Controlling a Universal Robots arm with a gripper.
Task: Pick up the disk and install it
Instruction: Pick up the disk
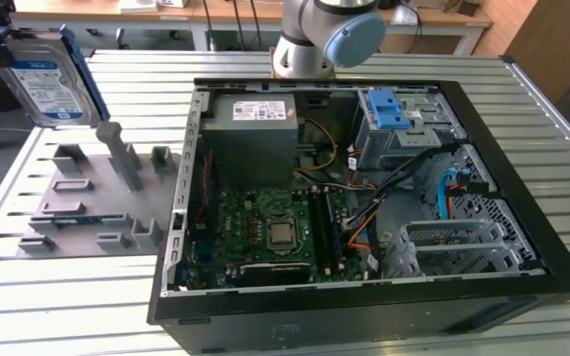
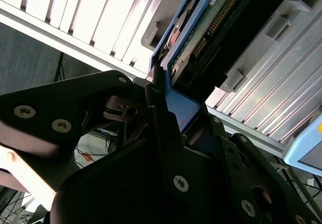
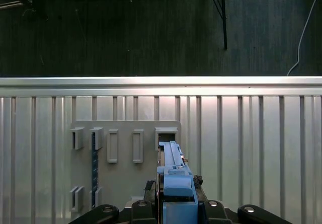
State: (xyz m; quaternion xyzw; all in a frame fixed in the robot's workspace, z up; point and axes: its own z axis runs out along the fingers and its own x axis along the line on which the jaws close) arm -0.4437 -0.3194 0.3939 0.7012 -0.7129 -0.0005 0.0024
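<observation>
The disk (image 1: 42,78), a silver drive with a white-and-blue label in a blue carrier, hangs upright in the air at the exterior view's far left, above the grey fixture block (image 1: 87,200). My gripper (image 1: 3,37) is shut on its upper end. In the second wrist view the black fingers (image 2: 161,118) clamp the blue carrier, and the disk (image 2: 201,27) extends away from my gripper (image 2: 173,108). In the first wrist view the disk (image 3: 173,168) shows edge-on in my gripper (image 3: 176,206), over the fixture block (image 3: 126,153).
An open computer case (image 1: 522,222) lies on the slatted metal table (image 1: 67,297), with a motherboard, cables and a metal drive cage with a blue latch (image 1: 396,111) inside. The arm's base (image 1: 325,37) stands behind the case. The table edge (image 3: 161,83) drops to a dark floor.
</observation>
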